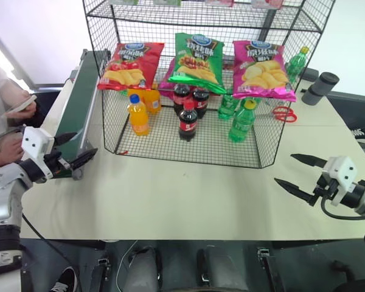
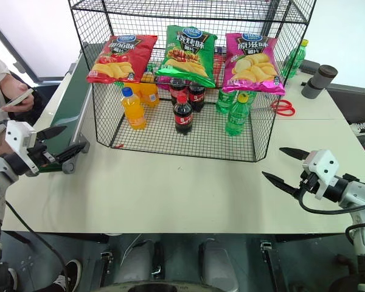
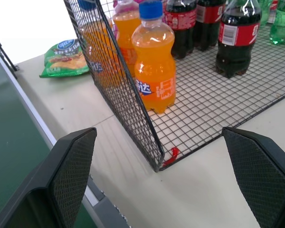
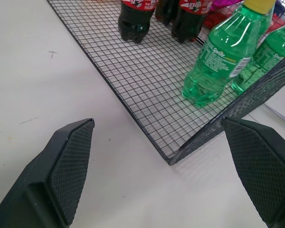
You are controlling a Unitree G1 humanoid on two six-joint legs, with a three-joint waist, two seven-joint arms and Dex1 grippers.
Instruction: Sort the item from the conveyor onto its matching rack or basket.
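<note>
Conveyor (image 1: 79, 91): runs along the left edge of the table (image 1: 170, 194); no bag is visible on the stretch of belt that shows.

Left gripper (image 1: 85, 144): jaws fully spread, nothing held; it hovers at the near end of the conveyor, pointing toward the rack's near-left corner.

Green crisp bag (image 3: 64, 58): in the left wrist view it lies flat on the table, in the strip between the belt and the left wall of the rack (image 1: 109, 115), well beyond the left jaws and off their line toward the belt side; an orange bottle (image 3: 154, 61) stands inside the mesh between.

Handling, as judged: light, air-filled and soft; the glossy film is likely slippery and the crisps break easily; take hold at a crimped end seam or pinch a flat edge, not hard across the puffed middle.

Rack shelf: a red bag (image 1: 131, 66), a shelved green bag (image 1: 198, 58) and a pink bag (image 1: 261, 70) rest in a row; the matching place is probably beside that green one.

Right gripper (image 1: 284, 168): jaws fully spread, empty; it hovers over bare table near the rack's near-right corner, well apart from the bag.
</note>
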